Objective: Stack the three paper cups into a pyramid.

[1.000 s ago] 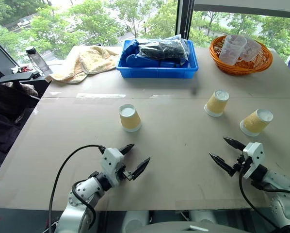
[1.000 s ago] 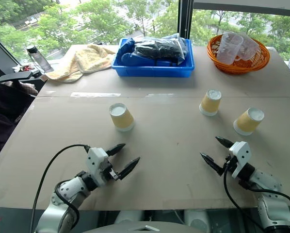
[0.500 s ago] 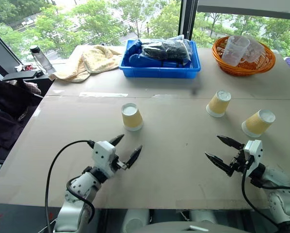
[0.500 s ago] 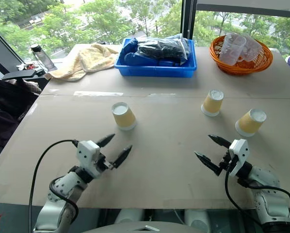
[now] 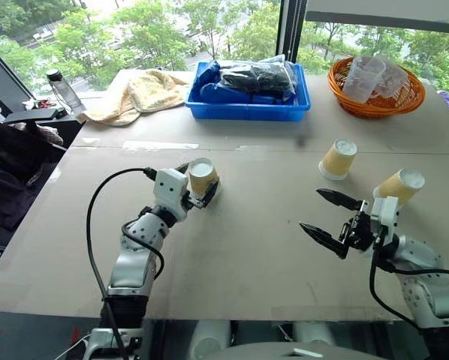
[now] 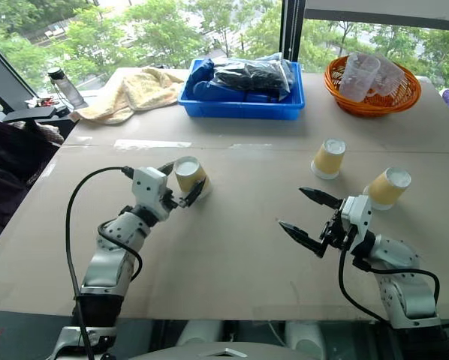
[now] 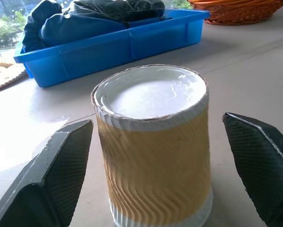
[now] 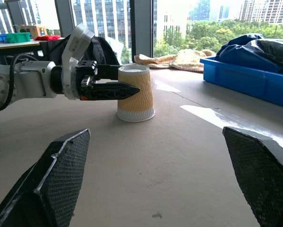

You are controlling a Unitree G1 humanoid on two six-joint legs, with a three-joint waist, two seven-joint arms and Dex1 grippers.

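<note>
Three paper cups with ribbed tan sides stand upside down on the brown table: the left cup [image 5: 202, 178], the middle cup [image 5: 338, 159] and the right cup [image 5: 399, 189]. My left gripper [image 5: 200, 179] is open around the left cup [image 7: 153, 142], one finger [image 7: 61, 175] on each side with a gap to the cup's wall. My right gripper [image 5: 310, 208] is open and empty above the table. It points left and sits nearer the front than the middle and right cups. In the right wrist view the left cup [image 8: 135, 93] shows with the left gripper's finger across it.
At the back stand a blue bin [image 5: 247, 109] of dark bags, an orange basket [image 5: 373, 103] holding clear plastic cups, a yellow towel [image 5: 131, 94] and a bottle [image 5: 59, 90]. A dark chair [image 5: 14, 165] is beside the table's left edge.
My left gripper has moved forward and up from the table's front to straddle the left cup. My right gripper has risen and shifted left. Both stayed open.
</note>
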